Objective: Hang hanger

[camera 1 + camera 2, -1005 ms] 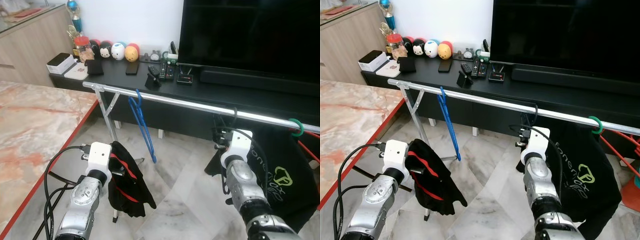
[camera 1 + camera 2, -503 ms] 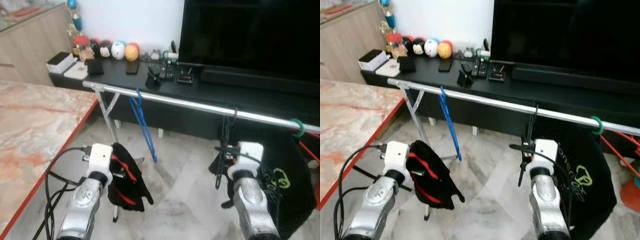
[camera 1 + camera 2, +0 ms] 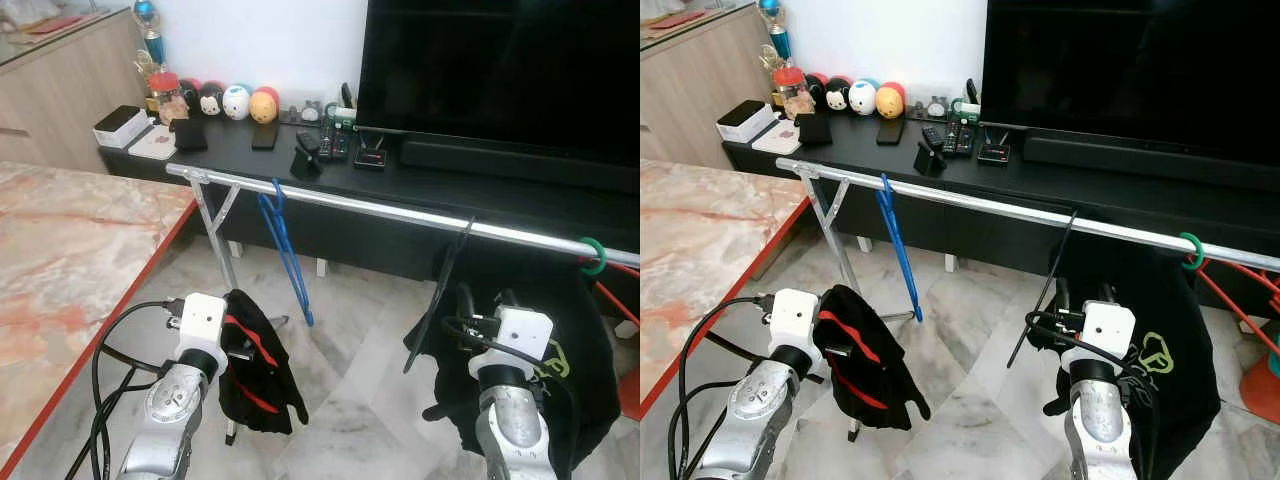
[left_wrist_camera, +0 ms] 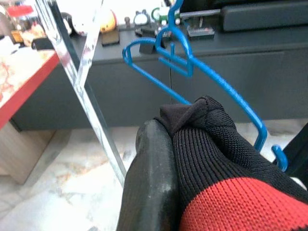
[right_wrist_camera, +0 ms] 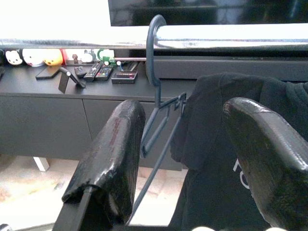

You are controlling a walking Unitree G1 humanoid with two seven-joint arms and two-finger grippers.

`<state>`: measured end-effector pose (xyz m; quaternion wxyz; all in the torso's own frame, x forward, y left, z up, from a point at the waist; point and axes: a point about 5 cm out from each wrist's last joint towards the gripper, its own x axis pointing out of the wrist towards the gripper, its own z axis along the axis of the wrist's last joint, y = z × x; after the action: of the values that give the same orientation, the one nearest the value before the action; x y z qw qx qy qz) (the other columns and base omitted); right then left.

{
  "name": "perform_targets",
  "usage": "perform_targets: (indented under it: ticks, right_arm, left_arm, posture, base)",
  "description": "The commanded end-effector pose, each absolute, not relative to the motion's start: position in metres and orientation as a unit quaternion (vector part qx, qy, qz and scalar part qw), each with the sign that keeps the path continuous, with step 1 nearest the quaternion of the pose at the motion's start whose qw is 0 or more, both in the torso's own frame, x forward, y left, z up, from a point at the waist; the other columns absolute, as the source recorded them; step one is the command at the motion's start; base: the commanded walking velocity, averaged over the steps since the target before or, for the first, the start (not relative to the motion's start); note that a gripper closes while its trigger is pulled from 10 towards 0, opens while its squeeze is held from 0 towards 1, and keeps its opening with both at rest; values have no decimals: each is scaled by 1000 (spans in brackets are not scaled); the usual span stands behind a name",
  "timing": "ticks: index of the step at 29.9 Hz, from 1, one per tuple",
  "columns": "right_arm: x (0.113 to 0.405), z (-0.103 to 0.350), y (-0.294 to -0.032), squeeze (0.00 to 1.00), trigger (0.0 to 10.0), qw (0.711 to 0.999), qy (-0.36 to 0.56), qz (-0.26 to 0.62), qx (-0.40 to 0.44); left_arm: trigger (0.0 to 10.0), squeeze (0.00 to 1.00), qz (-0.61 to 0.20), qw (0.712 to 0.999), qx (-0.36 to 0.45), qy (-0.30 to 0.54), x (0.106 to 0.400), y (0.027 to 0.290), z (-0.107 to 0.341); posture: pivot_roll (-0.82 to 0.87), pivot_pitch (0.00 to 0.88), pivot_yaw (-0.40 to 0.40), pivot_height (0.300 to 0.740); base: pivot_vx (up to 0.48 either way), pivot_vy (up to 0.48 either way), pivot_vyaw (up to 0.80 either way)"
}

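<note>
Hanger (image 5: pixel 153 82), thin and dark, hooks over silver rail (image 5: pixel 231 37).

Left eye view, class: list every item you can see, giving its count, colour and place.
Rail: one, silver, in front of the cabinet.
Blue hanger: one, hooked on the rail's left part.
Dark hanger: one, hooked on the rail, empty, beside a black shirt.
Green hook: one, on the rail's right end.
Television: one, black, on the cabinet.
Round toys: several, cabinet top.
Black-and-red garment: one, held by the left end effector.
Right end effector: open, to the right of the dark hanger.
</note>
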<state>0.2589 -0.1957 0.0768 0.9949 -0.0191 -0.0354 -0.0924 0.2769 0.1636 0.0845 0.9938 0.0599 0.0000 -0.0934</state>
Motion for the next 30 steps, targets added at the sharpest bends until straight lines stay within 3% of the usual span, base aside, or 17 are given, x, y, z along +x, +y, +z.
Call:
perform_targets:
  ticks: [1,30]
  right_arm:
    - [261,83,-195,0,10000,994,-45,-97,-10]
    - [269,88,-197,0,10000,994,-38,-98,-5]
  left_arm:
    - [10000,0,-93,993,62,-23,278,163,93]
    - [10000,0,-85,994,57,-30,281,160,97]
  posture:
    - [-2,0,15,740]
    - [-4,30,5,740]
  base:
    - [-307,0,0]
    - [-269,0,0]
